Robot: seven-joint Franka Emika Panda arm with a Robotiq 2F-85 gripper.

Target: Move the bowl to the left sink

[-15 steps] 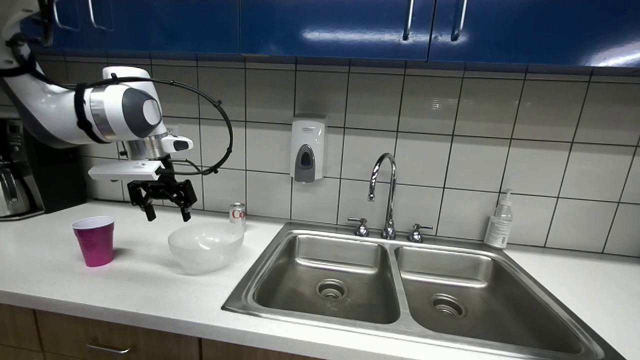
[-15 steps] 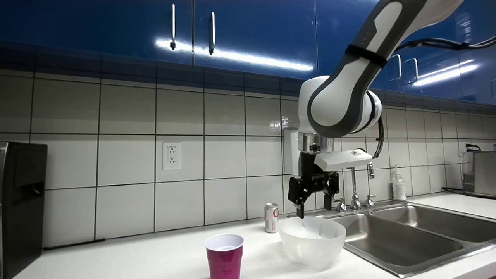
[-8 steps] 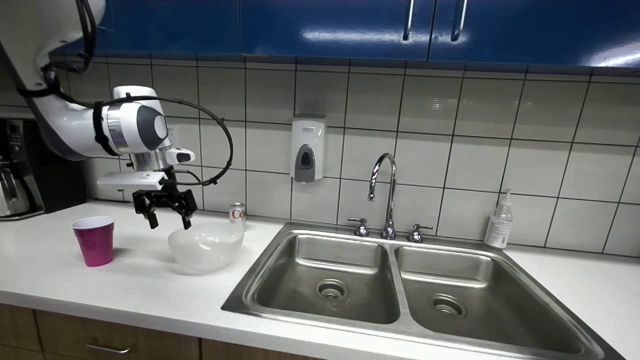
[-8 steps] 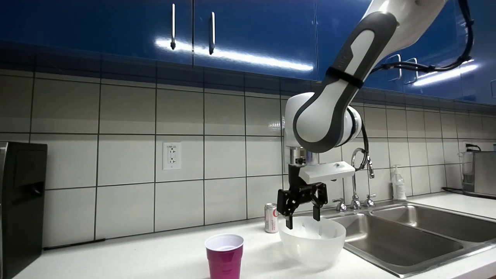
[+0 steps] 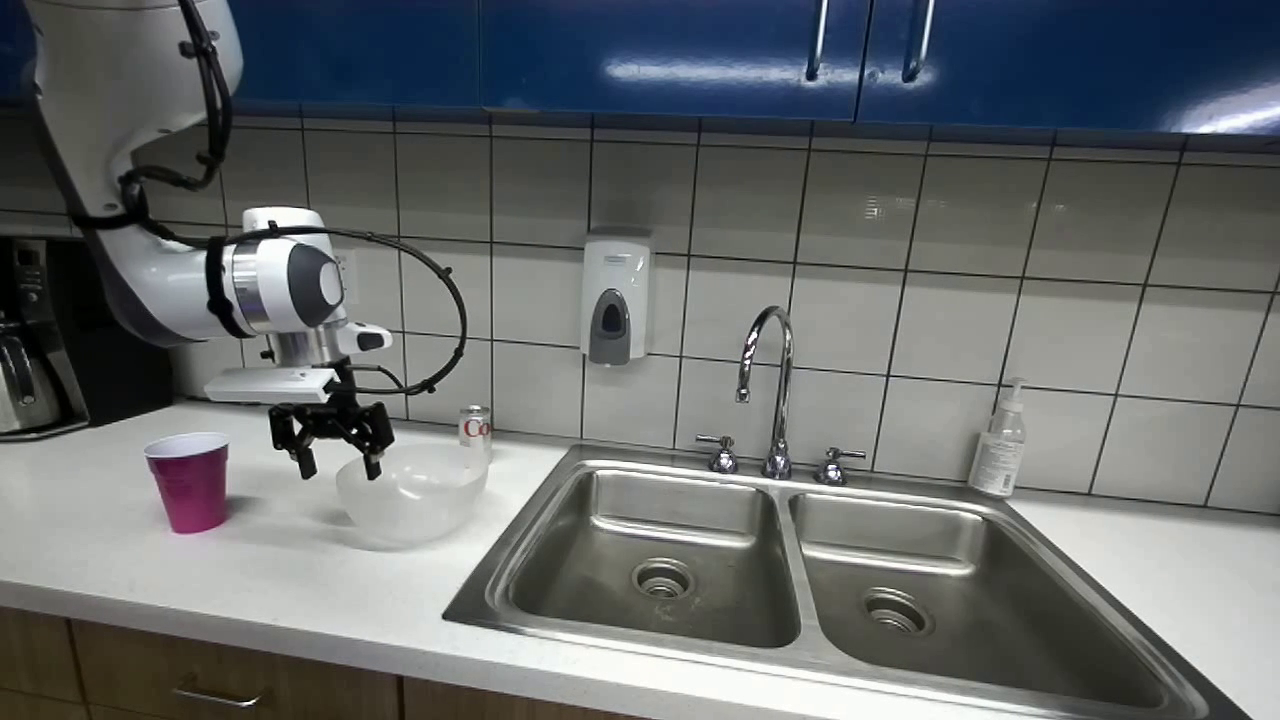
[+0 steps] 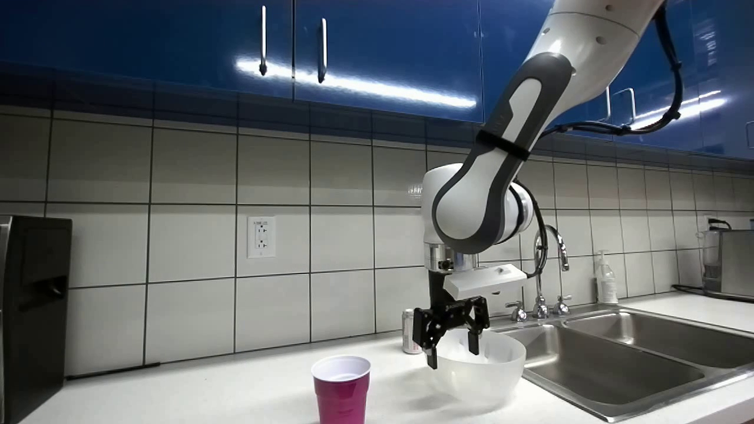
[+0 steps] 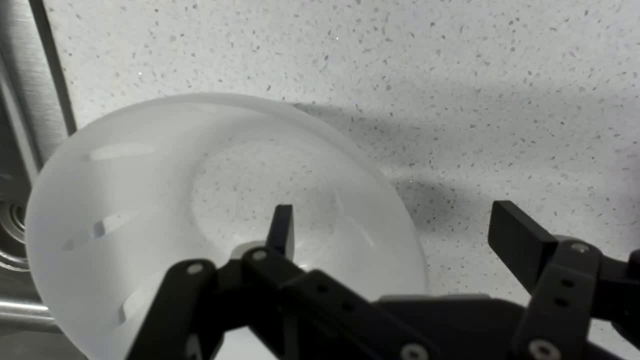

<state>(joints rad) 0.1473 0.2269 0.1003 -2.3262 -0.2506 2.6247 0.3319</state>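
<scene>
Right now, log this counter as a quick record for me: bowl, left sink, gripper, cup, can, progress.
bowl: translucent, upright on the counter, ungripped
left sink: steel basin, beside the bowl
gripper: open, one finger over the bowl's inside, the other outside its rim
cup: pink, upright on the counter
can: upright, partly behind the bowl in an exterior view
progress: bowl not yet in the left sink
</scene>
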